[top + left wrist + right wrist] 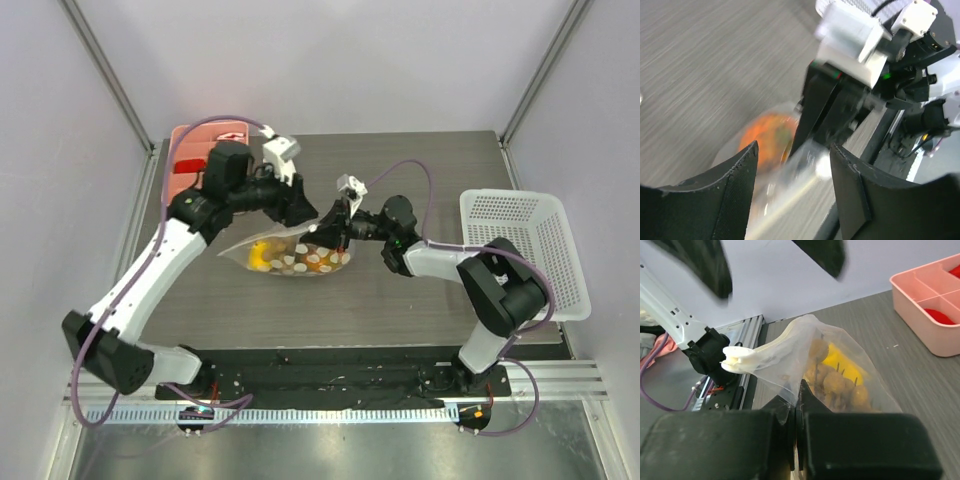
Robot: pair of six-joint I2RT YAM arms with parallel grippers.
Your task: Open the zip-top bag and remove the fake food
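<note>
The zip-top bag (pixel 240 250) lies near the middle of the table (pixel 420 170), its long axis running left to right across the top view. Its left end rests flat. Its right end is lifted off the surface.

The fake food (pixel 300 262) is all inside it: a yellow fruit (pixel 258 256) toward the resting end, a cluster of brown balls (pixel 832 382) in the middle, and an orange fruit (pixel 767 135) nearer the raised end.

At that raised end the right gripper (pixel 796 405) has its fingers pinched together on a fold of the clear plastic. The white slider (pixel 735 359) sticks out just beside this grip, on the side toward the arm bases. Whether the zip is parted cannot be told.

The left gripper (pixel 794 150) hangs just above the same end with its fingers spread. A blurred stretch of the bag's edge lies between them, and neither pad clearly touches it. This is the relation that matters: the edge sits straight ahead in the left claw's gap, close to the right claw's grip. The next move probably calls for closing on the opposite lip or the slider.

Behind the bag's flat end stands a pink tray (pixel 930 340) with red pieces in its compartments. A white basket (pixel 560 250) sits well off to the bag's right.
</note>
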